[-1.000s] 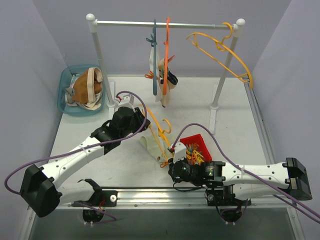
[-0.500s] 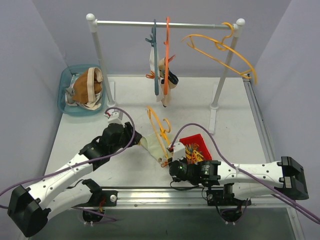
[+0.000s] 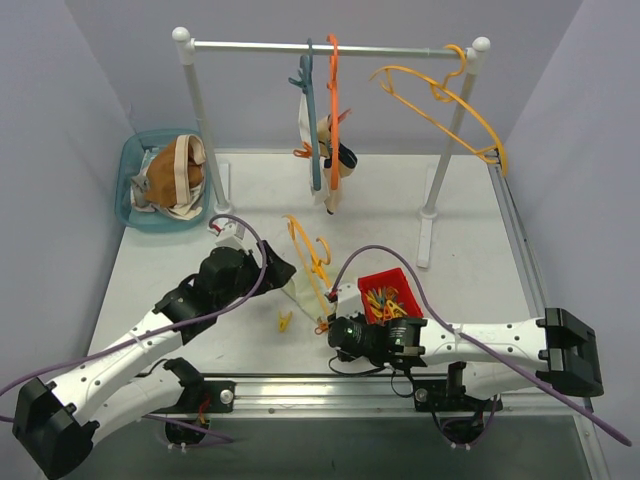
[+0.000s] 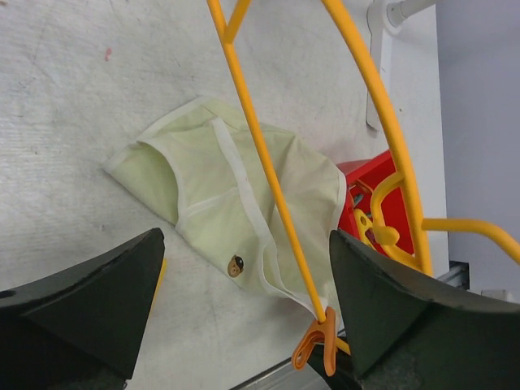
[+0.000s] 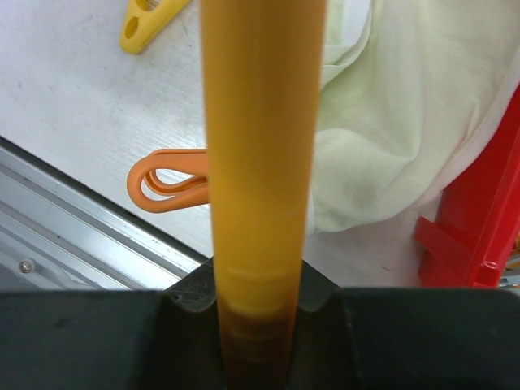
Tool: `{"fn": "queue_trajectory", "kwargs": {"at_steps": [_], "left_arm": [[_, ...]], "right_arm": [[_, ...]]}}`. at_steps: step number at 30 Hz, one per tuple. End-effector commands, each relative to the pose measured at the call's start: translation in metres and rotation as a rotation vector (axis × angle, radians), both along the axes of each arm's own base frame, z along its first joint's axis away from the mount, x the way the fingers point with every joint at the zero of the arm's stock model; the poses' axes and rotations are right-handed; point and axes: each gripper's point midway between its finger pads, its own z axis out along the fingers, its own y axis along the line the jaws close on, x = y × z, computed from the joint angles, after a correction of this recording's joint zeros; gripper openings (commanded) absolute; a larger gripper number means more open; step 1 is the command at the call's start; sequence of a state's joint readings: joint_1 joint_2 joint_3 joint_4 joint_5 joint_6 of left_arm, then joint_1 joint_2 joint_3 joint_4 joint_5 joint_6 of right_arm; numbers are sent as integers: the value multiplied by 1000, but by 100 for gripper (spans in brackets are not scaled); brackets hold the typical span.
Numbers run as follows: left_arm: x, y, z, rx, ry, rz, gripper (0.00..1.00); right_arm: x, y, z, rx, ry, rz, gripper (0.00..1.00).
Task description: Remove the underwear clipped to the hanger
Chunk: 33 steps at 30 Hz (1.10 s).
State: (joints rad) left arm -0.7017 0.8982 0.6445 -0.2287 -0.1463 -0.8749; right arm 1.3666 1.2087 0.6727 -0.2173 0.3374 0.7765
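Note:
A pale cream underwear (image 3: 301, 291) (image 4: 236, 199) lies on the table, still clipped by an orange clothespin (image 4: 318, 344) (image 5: 166, 179) to the bar of a yellow hanger (image 3: 305, 252) (image 4: 269, 180). My right gripper (image 3: 337, 328) (image 5: 260, 305) is shut on that hanger's bar (image 5: 260, 146). My left gripper (image 3: 272, 272) (image 4: 244, 317) hovers open just above the underwear, with nothing between its fingers (image 4: 89, 296). More underwear (image 3: 327, 150) hangs clipped on the teal and orange hangers (image 3: 333, 100) on the rail.
A yellow clothespin (image 3: 285, 321) (image 5: 150, 20) lies loose on the table. A red bin (image 3: 392, 300) (image 4: 375, 175) of clothespins stands beside my right gripper. A teal basket (image 3: 130, 165) at back left holds underwear. An empty yellow-orange hanger (image 3: 440, 100) hangs on the rack's right end.
My left arm swung toward me from the back of the table. Its gripper opened wide over the underwear, and a yellow clothespin now lies on the table. The right gripper with the hanger shifted slightly left.

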Motion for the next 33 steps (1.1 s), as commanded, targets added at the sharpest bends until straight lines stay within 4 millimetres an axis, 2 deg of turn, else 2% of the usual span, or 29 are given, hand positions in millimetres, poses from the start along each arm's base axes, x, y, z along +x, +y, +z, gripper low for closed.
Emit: {"fn": "queue_trajectory", "kwargs": {"at_steps": [1,3,7,9,12,16,22,29,31,33], "left_arm": [[-11,-15,22,-103,-27,-79,93],[-18,-20,26,-110,-18,-119,98],[-30,-32,38,-123,3,-196,96],[-36,-36,36,-109,15,-220,95],[-44,-34,33,-100,30,-222,94],[-53,-39,41,-131,25,-255,94],[-59,-53,29,-134,69,-280,94],[-77,-78,33,-164,77,-335,94],[-82,-85,29,-152,92,-358,94],[-80,-84,21,-122,101,-338,94]], "right_arm": [[9,18,18,69,-26,-16,0],[8,21,16,73,-14,-11,0],[8,25,15,67,-8,-1,0],[11,25,12,62,-2,-6,0],[13,26,11,71,6,-15,0],[17,28,13,86,-1,-17,0],[22,31,17,116,-12,-12,0],[27,29,15,112,-1,-6,0],[30,27,15,115,-3,-15,0],[32,26,17,124,-11,-21,0]]}}
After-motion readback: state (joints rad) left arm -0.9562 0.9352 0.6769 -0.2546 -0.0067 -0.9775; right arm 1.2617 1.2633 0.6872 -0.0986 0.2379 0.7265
